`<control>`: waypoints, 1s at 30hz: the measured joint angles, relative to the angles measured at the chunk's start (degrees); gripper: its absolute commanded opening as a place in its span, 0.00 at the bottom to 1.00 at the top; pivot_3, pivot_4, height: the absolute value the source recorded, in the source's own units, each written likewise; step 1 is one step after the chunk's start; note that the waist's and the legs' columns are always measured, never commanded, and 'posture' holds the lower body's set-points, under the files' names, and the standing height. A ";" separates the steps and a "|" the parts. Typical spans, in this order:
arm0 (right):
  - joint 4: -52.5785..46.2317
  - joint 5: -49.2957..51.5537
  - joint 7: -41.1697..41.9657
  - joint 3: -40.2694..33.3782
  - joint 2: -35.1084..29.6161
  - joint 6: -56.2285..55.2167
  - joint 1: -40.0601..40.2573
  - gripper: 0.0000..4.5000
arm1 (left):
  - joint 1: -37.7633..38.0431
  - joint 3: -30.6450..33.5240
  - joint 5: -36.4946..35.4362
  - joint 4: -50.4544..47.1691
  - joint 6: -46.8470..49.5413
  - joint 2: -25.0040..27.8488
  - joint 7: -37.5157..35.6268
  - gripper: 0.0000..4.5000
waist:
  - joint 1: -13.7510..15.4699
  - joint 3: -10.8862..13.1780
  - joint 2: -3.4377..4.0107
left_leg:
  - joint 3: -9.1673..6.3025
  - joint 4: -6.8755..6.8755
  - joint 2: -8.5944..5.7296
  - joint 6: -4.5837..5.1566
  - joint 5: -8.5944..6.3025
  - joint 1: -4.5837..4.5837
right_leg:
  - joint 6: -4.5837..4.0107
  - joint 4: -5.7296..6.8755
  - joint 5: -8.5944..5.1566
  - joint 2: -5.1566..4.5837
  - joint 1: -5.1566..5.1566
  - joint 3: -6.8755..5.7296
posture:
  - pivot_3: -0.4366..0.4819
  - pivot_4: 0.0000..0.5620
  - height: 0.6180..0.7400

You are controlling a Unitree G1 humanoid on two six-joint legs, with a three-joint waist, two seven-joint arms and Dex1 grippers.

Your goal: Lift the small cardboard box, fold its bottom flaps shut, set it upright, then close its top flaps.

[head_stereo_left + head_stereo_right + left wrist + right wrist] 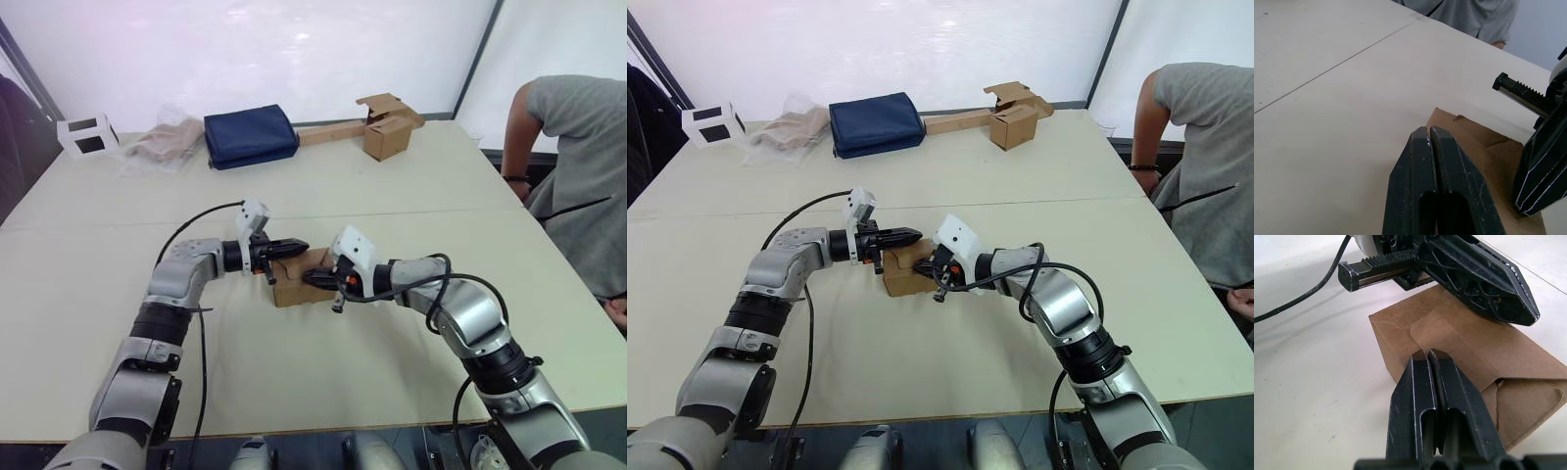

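1. The small cardboard box [1464, 357] is seen resting on the table [392, 186], near the middle of its front half, between the two grippers.
2. In the right wrist view one end is seen folded shut, a tucked flap [1523, 401] lying flat across it (whether these are the bottom flaps or the top flaps cannot be told); the uppermost panel is also seen closed flat.
3. The left gripper [1430, 142] is held with its fingers pressed together, nothing between them, its tips laid over the box's top.
4. The right gripper [1427, 360] is likewise closed on nothing, its tips set against the box's upper face from the opposite side.
5. Progress is judged late: the box appears mostly closed and set down, with pressing or tucking of the last flaps probably under way. The far end is hidden, so completion cannot be confirmed.
6. Further off, a second opened box [389, 125], and a blue bag [250, 135] are seen at the table's far side, and a seated person at its right side.
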 measured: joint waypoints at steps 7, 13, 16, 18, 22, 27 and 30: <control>0.13 -0.59 -0.05 0.20 -0.03 -0.61 -0.02 0.00 | 0.39 -0.15 0.12 -1.56 0.04 0.00 -0.06 0.01 | 0.00 0.00 0.00 | 0.00 0.00 0.00 0.00 0.00 0.00 | 0.00 0.00 0.00 0.00 0.00 0.00 | 0.48 0.27 1.00; 4.66 -2.93 -1.54 0.42 1.14 -3.47 -2.05 0.00 | 0.68 0.07 -1.17 -3.63 2.47 -0.01 0.03 0.01 | 0.06 0.00 0.00 | 0.00 0.00 0.00 0.00 0.00 0.00 | 0.00 0.00 0.00 -0.01 0.00 0.00 | 0.48 0.27 1.00; 5.63 -3.59 -1.66 0.47 1.28 -4.33 -2.27 0.00 | 0.68 0.07 -1.18 -3.69 2.86 -0.01 0.17 0.01 | 0.06 0.00 0.00 | 0.00 0.00 0.00 0.00 0.00 0.00 | 0.00 0.00 0.00 -0.01 0.00 0.00 | 0.48 0.27 1.00; 5.71 -3.98 -1.61 0.50 1.31 -4.58 -2.27 0.00 | 0.69 0.04 -1.16 -3.72 2.96 0.03 0.13 0.01 | 0.04 0.00 0.00 | 0.00 0.00 0.00 0.00 0.00 0.00 | 0.00 0.00 0.00 -0.01 0.00 0.00 | 0.48 0.27 1.00; 5.13 -3.91 -0.84 0.47 1.05 -3.94 -2.08 0.00 | 1.98 -1.59 0.96 -4.83 0.07 1.49 -0.60 0.01 | 0.01 0.00 0.00 | 0.00 -0.01 0.00 0.00 0.00 0.00 | 0.00 0.00 0.00 -0.01 0.00 0.00 | 0.48 0.27 1.00; 1.57 -2.14 0.15 -0.67 0.34 -1.24 -1.40 0.00 | 2.79 -3.25 4.70 -4.60 -5.88 2.14 0.14 0.01 | 0.16 -0.01 0.00 | 0.00 0.01 0.00 0.00 0.00 0.00 | 0.00 0.00 0.00 -0.02 0.02 0.00 | 0.48 0.27 1.00; -2.63 2.18 -0.23 -4.75 1.05 2.64 -1.56 0.00 | 3.79 -3.09 5.04 -5.56 -6.67 2.41 0.18 0.01 | 0.09 -0.01 0.00 | 0.00 0.00 0.00 0.00 0.00 0.01 | 0.00 0.00 0.00 -0.01 0.02 0.00 | 0.48 0.27 1.00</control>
